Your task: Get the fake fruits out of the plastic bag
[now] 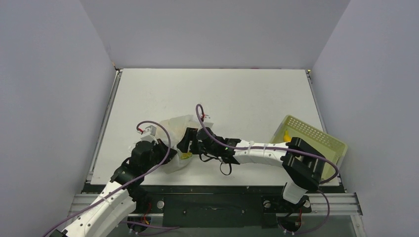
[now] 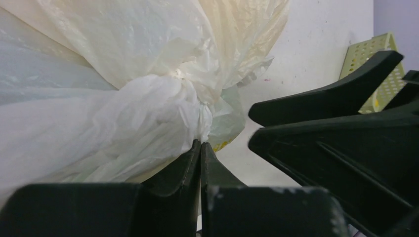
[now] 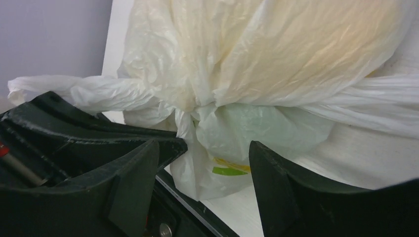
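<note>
The plastic bag [image 1: 176, 129] lies knotted and bunched at the table's near left. It fills the left wrist view [image 2: 123, 89] and the right wrist view [image 3: 257, 64], where a yellow-green logo [image 3: 230, 170] shows. The fake fruits inside are hidden; only a yellowish tint shows through the film. My left gripper [image 1: 167, 154] is shut and pinches a fold of the bag just below the knot [image 2: 201, 148]. My right gripper [image 1: 191, 143] is open, its fingers either side of the bag's knotted end [image 3: 205, 160], close to it.
A pale yellow-green perforated basket [image 1: 316, 136] stands at the right edge of the table, with a small yellow piece [image 1: 285, 134] inside. It shows partly in the left wrist view [image 2: 368, 54]. The table's near edge runs just under the bag [image 3: 197, 210]. Grey walls enclose the table.
</note>
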`<state>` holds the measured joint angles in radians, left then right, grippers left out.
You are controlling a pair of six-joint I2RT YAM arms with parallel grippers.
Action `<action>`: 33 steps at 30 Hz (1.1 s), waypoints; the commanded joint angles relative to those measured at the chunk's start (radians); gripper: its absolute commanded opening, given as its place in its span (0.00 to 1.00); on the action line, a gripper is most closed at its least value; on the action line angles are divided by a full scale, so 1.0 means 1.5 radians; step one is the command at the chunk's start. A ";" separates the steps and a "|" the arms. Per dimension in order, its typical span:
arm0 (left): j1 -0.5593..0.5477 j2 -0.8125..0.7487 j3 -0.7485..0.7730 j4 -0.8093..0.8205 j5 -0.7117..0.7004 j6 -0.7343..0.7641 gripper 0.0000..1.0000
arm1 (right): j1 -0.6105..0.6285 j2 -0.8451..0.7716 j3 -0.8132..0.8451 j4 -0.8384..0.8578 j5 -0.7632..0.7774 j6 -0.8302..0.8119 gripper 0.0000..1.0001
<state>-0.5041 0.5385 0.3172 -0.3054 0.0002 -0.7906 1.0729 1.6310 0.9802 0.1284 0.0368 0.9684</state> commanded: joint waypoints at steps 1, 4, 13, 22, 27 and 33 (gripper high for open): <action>-0.001 -0.008 -0.015 0.029 0.042 -0.043 0.00 | 0.011 0.024 0.027 0.051 0.082 0.094 0.61; -0.001 -0.006 -0.017 0.024 0.054 -0.052 0.00 | 0.018 0.027 0.038 0.045 0.104 0.073 0.56; -0.001 -0.023 -0.005 -0.021 0.047 -0.053 0.00 | 0.036 0.063 0.149 -0.079 0.188 -0.045 0.53; -0.001 -0.026 0.016 -0.050 0.046 -0.048 0.00 | 0.084 0.123 0.233 -0.177 0.274 -0.121 0.54; -0.001 -0.026 0.018 -0.062 0.047 -0.051 0.00 | 0.090 0.159 0.264 -0.183 0.254 -0.164 0.55; -0.001 -0.035 0.013 -0.063 0.043 -0.061 0.00 | 0.090 0.159 0.266 -0.181 0.267 -0.176 0.46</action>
<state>-0.5041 0.4988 0.2985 -0.3866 0.0578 -0.8654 1.2098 1.8812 1.3399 -0.1417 0.3920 0.7410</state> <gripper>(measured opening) 0.003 0.524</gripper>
